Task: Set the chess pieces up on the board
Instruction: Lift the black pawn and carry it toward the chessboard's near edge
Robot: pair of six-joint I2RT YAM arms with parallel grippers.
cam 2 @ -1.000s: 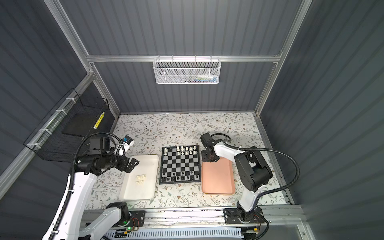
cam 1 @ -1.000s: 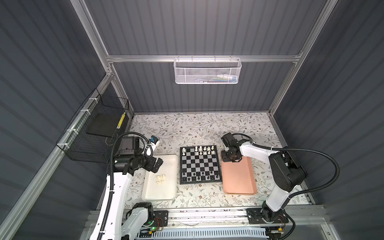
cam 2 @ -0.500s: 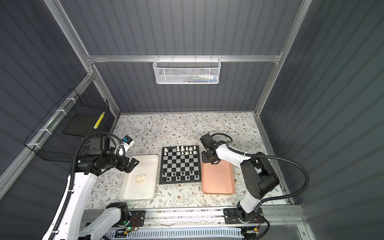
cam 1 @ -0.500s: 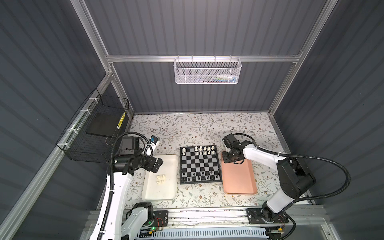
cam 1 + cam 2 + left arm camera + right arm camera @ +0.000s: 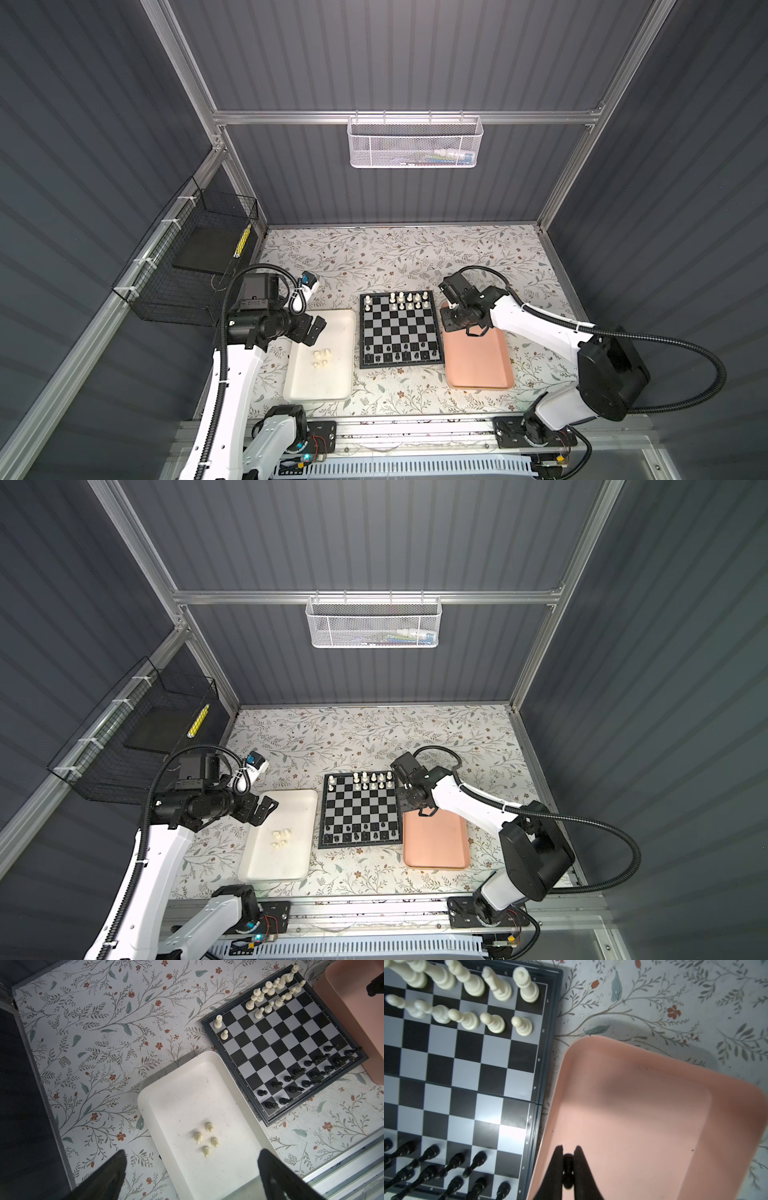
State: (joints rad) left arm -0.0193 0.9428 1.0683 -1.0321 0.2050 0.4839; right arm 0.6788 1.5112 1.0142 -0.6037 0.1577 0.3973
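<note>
Right gripper [image 5: 568, 1150] pinches small black piece [image 5: 568, 1169] above salmon tray [image 5: 643, 1126]; likely bound for vacant edge square in black pawn row. Left gripper [image 5: 192, 1154] jaws spread wide over white tray [image 5: 158, 1105], staying still, four cream pieces [image 5: 205, 1136] there. Board [image 5: 399, 330] between trays: glossy chequer, black rim. Pieces smooth plastic, rounded bases.
</note>
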